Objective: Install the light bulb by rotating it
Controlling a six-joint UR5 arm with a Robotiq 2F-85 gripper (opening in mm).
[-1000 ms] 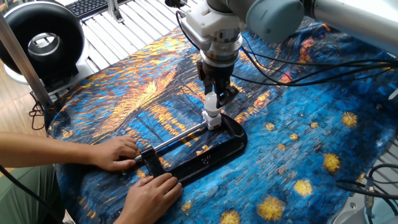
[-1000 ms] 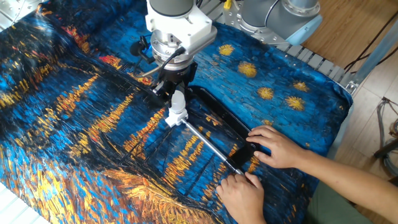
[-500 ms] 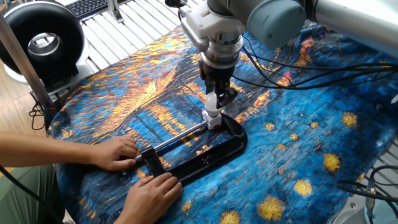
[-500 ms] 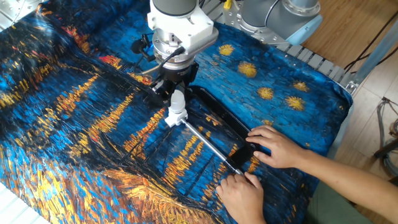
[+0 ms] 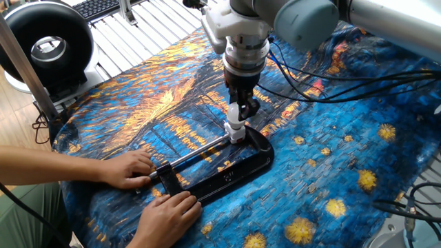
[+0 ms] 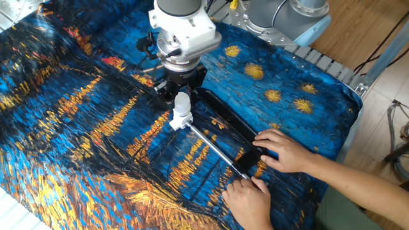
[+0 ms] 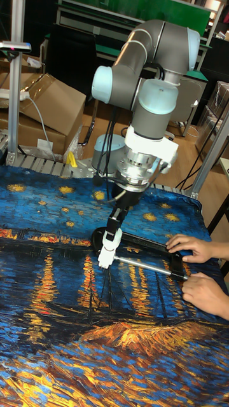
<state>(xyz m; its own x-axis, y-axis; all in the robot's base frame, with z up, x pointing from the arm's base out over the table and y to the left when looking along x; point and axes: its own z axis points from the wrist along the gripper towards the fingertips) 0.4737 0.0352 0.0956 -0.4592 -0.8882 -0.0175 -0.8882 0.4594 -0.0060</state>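
Note:
The light bulb (image 5: 236, 112) (image 6: 182, 101) is small, round and white, and it stands upright on the white socket block (image 5: 236, 131) (image 6: 181, 119). My gripper (image 5: 237, 110) (image 6: 182, 99) (image 7: 114, 226) comes straight down on it, and its black fingers are shut on the bulb. The socket block sits at the end of a steel bar (image 5: 200, 151) inside a black clamp (image 5: 256, 160) (image 6: 223, 124). A person's two hands (image 5: 131, 169) (image 6: 281, 150) hold the clamp's far end down on the starry blue cloth (image 5: 344, 158).
A black round fan (image 5: 47, 45) and a keyboard (image 5: 96, 7) lie off the table's left rear corner. Black cables (image 5: 324, 69) trail from the arm across the cloth. Cardboard boxes (image 7: 51, 102) stand behind the table. The person's forearms (image 5: 41, 172) reach in over the near edge.
The gripper's wrist has turned a little about its vertical axis, still on the bulb. The bulb, socket block, clamp and hands stay in place.

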